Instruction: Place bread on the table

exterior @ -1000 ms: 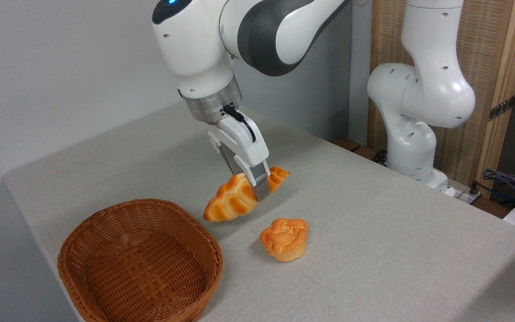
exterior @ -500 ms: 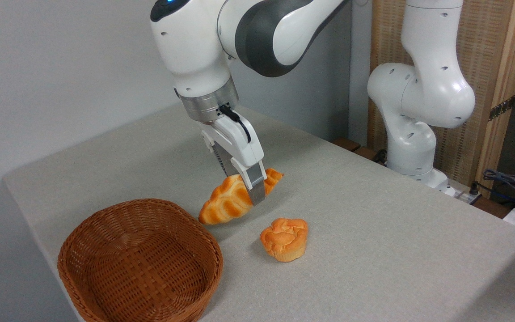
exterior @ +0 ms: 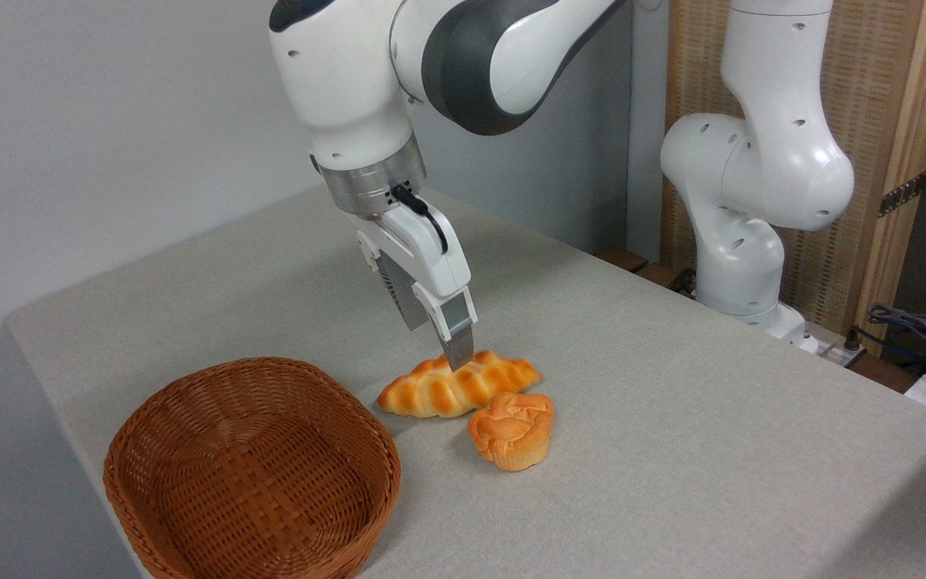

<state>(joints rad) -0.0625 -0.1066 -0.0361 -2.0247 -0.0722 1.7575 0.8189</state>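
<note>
Bread point(exterior: 456, 388) lying flat on the table point(exterior: 672, 386), near the middle, right next to the round bun point(exterior: 511, 429). Basket point(exterior: 250, 470) empty by the front left corner. Gripper point(exterior: 453, 354) just above the bread, fingers apart, holding nothing. Job looks done; only lifting away left.

High oblique view across table point(exterior: 672, 418)
</note>
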